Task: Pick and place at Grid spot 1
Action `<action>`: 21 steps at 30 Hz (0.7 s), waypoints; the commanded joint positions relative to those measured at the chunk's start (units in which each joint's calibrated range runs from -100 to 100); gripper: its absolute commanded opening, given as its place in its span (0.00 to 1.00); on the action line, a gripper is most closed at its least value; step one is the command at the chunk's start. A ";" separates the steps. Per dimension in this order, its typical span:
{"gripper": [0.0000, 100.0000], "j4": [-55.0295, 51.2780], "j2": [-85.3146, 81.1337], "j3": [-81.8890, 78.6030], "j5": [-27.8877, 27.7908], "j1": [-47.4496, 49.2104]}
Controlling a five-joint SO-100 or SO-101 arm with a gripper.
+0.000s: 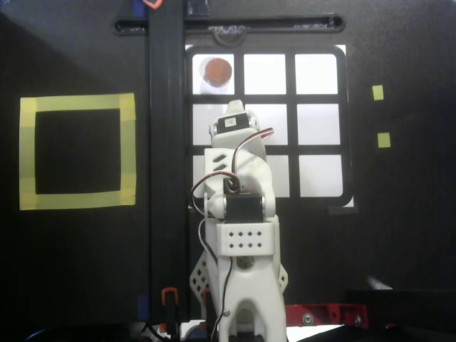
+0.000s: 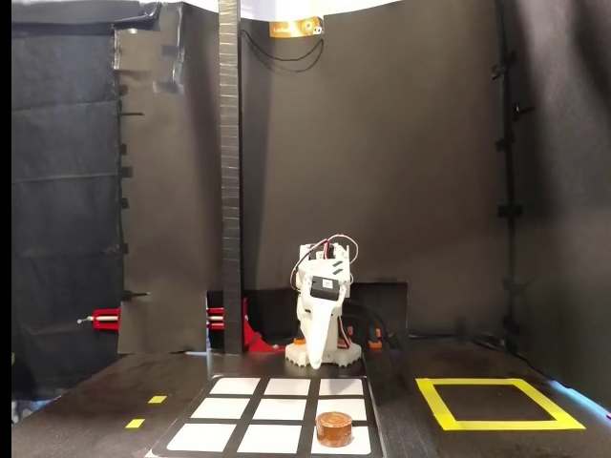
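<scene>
One puck down, arm folded back

One brown puck (image 1: 215,70) sits in the grid's upper-left white cell (image 1: 200,87) in the overhead view, so placing looks finished. Nothing is held; the gripper (image 1: 234,112) hangs apart from it, its opening unclear. Next seems only parking. Black table (image 1: 78,263), black curtains (image 2: 430,153), yellow-taped square (image 1: 77,151).

Matt white plastic arm (image 1: 239,235), glossy black table (image 1: 413,235), yellow tape square (image 1: 77,152).
</scene>
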State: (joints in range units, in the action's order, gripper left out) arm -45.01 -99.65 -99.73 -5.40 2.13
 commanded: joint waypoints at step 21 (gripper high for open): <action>0.00 -0.19 -0.09 -0.27 1.81 -0.58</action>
State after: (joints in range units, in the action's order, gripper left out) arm -45.18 -99.65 -99.73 -3.69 1.64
